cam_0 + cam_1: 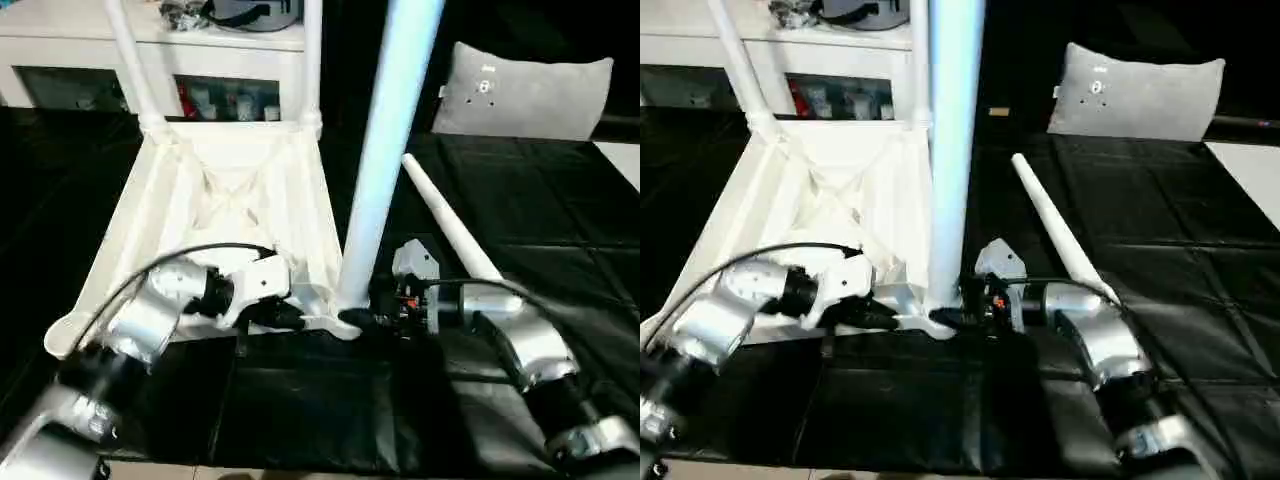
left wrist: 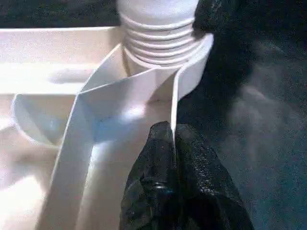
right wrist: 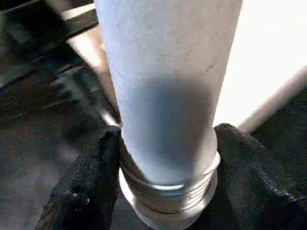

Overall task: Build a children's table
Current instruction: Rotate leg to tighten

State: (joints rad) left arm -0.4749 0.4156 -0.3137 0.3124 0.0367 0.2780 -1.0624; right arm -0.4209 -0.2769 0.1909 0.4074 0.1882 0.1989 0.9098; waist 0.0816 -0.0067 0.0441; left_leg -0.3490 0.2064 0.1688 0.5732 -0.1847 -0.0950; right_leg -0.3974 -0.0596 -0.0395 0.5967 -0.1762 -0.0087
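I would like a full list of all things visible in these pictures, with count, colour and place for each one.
tabletop: one, white, upside down on the black floor, ribbed underside up.
standing legs: three, white; two in the far corner sockets, one at the near right corner.
loose leg: one, white, lying on the floor right of the tabletop.
cabinet: one, white, behind the tabletop.
cushion: one, grey, far right.
floor: black.
left gripper: one, black fingers, shut on the tabletop's rim near that corner.
right gripper: one, black fingers, either side of the near leg's threaded base.
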